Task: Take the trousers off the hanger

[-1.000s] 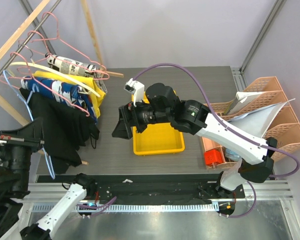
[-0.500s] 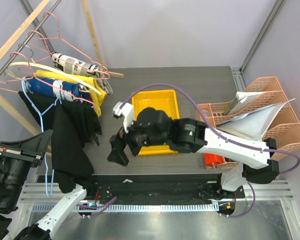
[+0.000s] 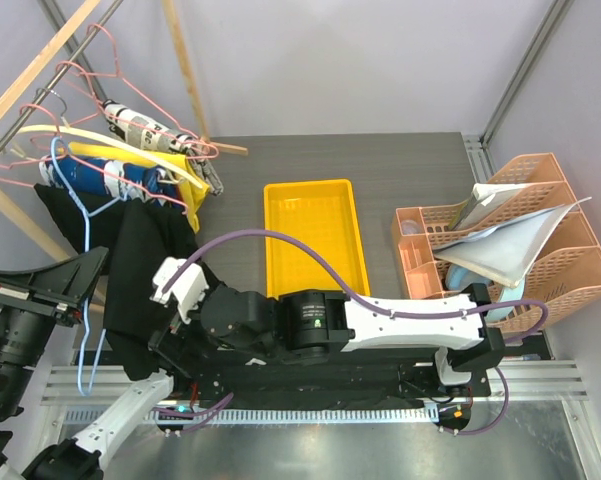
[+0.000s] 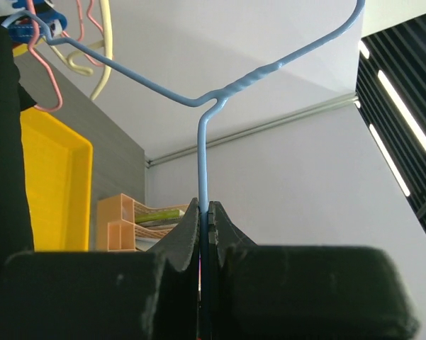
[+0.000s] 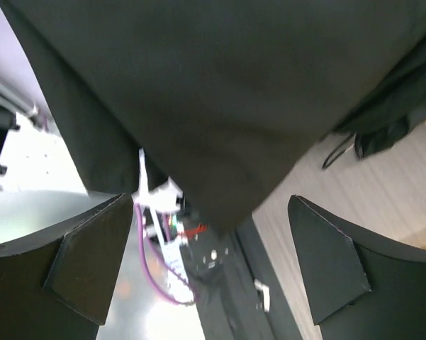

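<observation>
Left claw point(image 4: 204, 212): its two fingers are pressed tight together, and they pinch a thin wire.
What it pinches: the blue hanger point(image 4: 201, 149). The wire goes straight up out of the pinch to a little twist. There it splits into the neck and a long arm.
Hanger's neck and arm: the neck runs up to the right and out of the picture. The other runs up to the left, to where some black cloth begins.
Right claw point(image 5: 211, 205): its two fingers point(image 5: 92, 262) are spread wide, one at each side of the wrist picture. They hold nothing.
Between those fingers: a low corner of the trousers point(image 5: 220, 85) dips down into the gap. I cannot tell if the cloth touches a finger.
Trousers: they are black and hang at the left side of the table point(image 3: 400, 165). From above, the blue wire runs down just beside them on the left.
Right arm point(image 3: 400, 325): it lies low along the near edge of the table and reaches left, right up to the bottom of the trousers.
Above the trousers: a yellow cloth point(image 3: 185, 172) and a blue and white cloth point(image 3: 110, 178) hang there, with pink hangers point(image 3: 80, 75) higher up.
Wooden pole point(image 3: 40, 65): it slants across the top left corner, by the hangers.
Yellow tray point(image 3: 315, 245): it sits in the middle of the table, well apart from the trousers.
Orange baskets point(image 3: 540, 168): they stand at the right side of the table, with grey papers point(image 3: 510, 240) in them.
</observation>
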`<state>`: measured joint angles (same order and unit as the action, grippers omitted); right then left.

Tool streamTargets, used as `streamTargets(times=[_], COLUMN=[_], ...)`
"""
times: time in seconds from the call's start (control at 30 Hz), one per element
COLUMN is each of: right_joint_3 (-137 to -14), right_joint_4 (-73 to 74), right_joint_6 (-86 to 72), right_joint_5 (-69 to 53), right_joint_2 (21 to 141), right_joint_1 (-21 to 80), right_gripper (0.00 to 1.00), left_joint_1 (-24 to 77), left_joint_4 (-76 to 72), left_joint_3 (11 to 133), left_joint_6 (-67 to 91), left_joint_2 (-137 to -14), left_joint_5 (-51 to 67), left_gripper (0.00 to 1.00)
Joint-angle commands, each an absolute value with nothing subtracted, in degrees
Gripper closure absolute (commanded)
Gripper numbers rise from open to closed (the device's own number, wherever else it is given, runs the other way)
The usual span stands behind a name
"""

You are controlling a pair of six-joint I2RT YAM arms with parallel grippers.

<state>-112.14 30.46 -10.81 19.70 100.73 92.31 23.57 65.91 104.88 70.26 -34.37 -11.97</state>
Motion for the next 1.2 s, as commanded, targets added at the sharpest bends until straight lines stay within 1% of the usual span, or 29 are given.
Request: streamTargets(times=[0.0,0.13,0.2,0.3,0.4,0.47,0.53,0.57,0.63,0.73,0.77,0.8,0.93,0.97,1.03,1.07,1.1,1.17], right_joint_3=[-120.0,-122.7,-125.9,-127.3,-127.4,-128.1,-129.1,-129.2,-128.6,-126.7,-126.5,-125.7,-124.9,-125.1,-125.9,-126.3,-126.5,-126.2], right_joint_4=[24.9,25.0,25.7,26.7,26.2,26.3,26.5,26.8,27.2,27.1,27.2,26.9,26.5,26.4,26.5,26.5,26.4,26.5], right_joint_6=[-7.5,-6.8,-7.2,-8.4,-8.5,-8.0,-8.3,-7.9,-8.0,-7.8,-7.6,-7.2,-6.0,-5.9,-4.7,-4.3,-3.9,-3.0], right_joint_5=[27.3,29.1,29.5,28.0,27.2,28.3,31.4,35.4,39.0,42.3,43.5,44.0,45.0,45.3,46.3,46.9,47.5,47.6], right_joint_2=[102.4,105.4,107.0,108.5,109.9,111.3,112.0,112.3,112.0,110.7,110.3,109.4,108.3,108.4,108.5,108.5,108.3,107.1], right_joint_1=[94.1,94.5,94.5,94.7,95.4,96.1,96.2,96.2,96.2,96.2,96.2,96.2,95.9,95.9,95.8,95.8,95.9,95.8], right_gripper=[0.06,0.08,0.11,0.15,0.15,0.13,0.13,0.14,0.17,0.26,0.34,0.36,0.41,0.45,0.49,0.56,0.61,0.65], left_joint_1=[23.7,25.3,26.2,27.0,27.4,27.8,28.7,29.2,30.8,32.5,32.8,33.1,35.0,35.2,35.7,35.9,36.1,36.6], left_joint_4=[57.0,57.0,58.4,57.9,55.6,54.1,53.4,53.8,54.8,55.1,55.3,55.5,56.0,55.6,55.3,55.7,55.8,56.2], left_joint_3=[105.8,106.8,107.7,107.8,105.3,103.4,103.5,104.4,105.7,107.0,107.1,107.1,106.4,106.1,105.7,105.8,105.9,105.9], left_joint_6=[73.5,73.7,74.8,75.8,77.9,79.3,79.0,78.2,78.0,77.3,77.3,77.3,77.7,77.9,78.0,77.8,77.7,77.3], left_joint_2=[-34.9,-35.7,-36.0,-35.9,-35.0,-34.5,-34.8,-35.3,-35.9,-35.9,-35.9,-35.4,-34.0,-33.8,-33.4,-33.3,-33.3,-33.2], left_joint_5=[-8.3,-7.6,-7.5,-6.3,-5.6,-4.3,-4.6,-5.0,-5.7,-6.7,-7.2,-7.6,-9.3,-9.4,-9.4,-9.6,-9.9,-10.2], left_gripper=[1.00,1.00,1.00,1.00,1.00,1.00,1.00,1.00,1.00,1.00,1.00,1.00,1.00,1.00,1.00,1.00,1.00,1.00])
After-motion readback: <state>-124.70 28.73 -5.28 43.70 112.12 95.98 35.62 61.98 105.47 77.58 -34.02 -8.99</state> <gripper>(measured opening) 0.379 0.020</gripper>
